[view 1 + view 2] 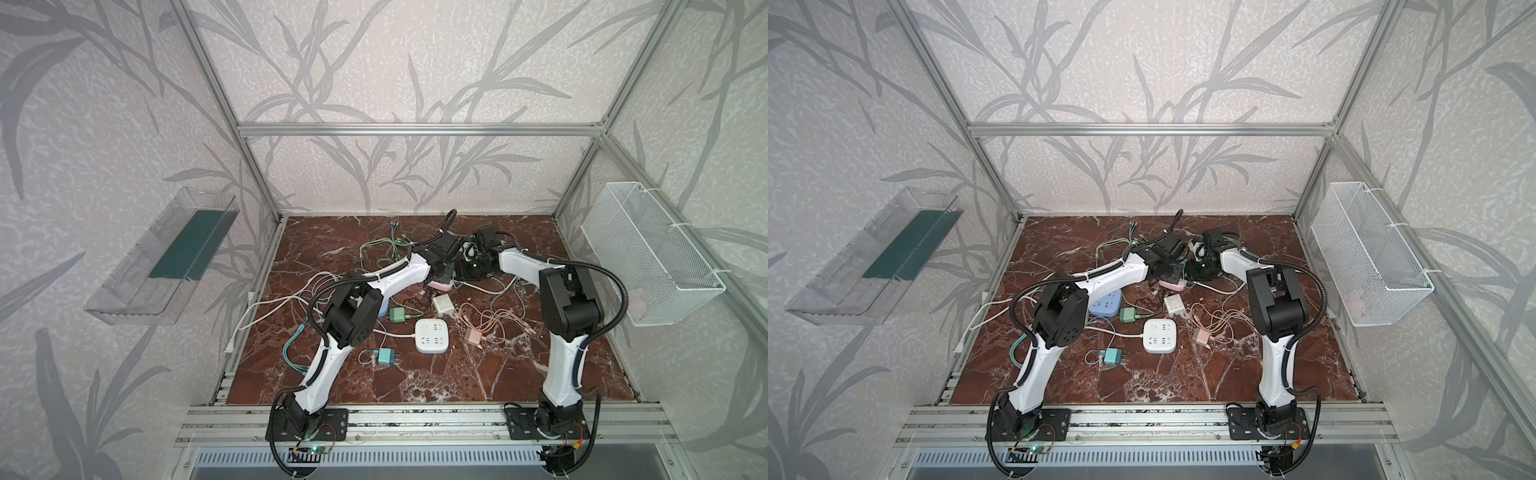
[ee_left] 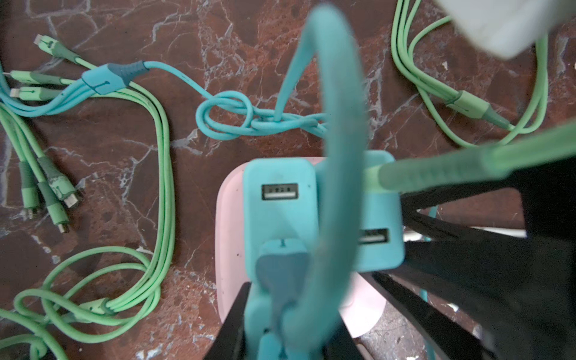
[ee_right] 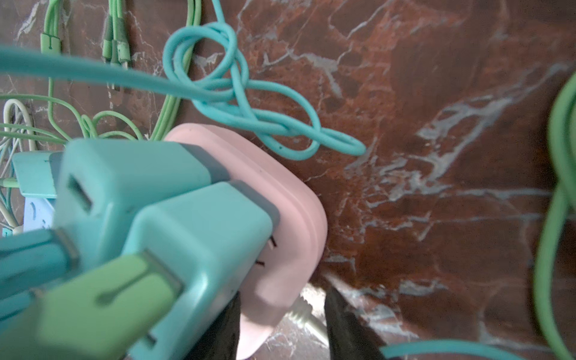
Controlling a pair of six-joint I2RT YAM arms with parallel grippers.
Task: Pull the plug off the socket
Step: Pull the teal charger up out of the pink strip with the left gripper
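Note:
A pink socket (image 1: 441,286) (image 1: 1173,285) lies on the marble floor near the back, under both grippers. Two teal plugs stand side by side in it. In the left wrist view my left gripper (image 2: 286,324) is shut on the nearer teal plug (image 2: 280,224), with a black finger (image 2: 235,314) on each side of its body; the other plug (image 2: 381,249) stands beside it. In the right wrist view my right gripper (image 3: 280,324) straddles a corner of the pink socket (image 3: 296,218). One finger is against it and the other finger (image 3: 343,324) stands apart, with floor showing between them. Both plugs (image 3: 199,237) sit seated.
Teal and green cables (image 2: 156,174) loop over the floor around the socket, one knotted (image 3: 237,103). Nearer the front lie a white power strip (image 1: 432,336), a blue strip (image 1: 1104,302) and loose adapters (image 1: 386,356). A wire basket (image 1: 652,253) hangs on the right wall and a clear tray (image 1: 162,257) on the left wall.

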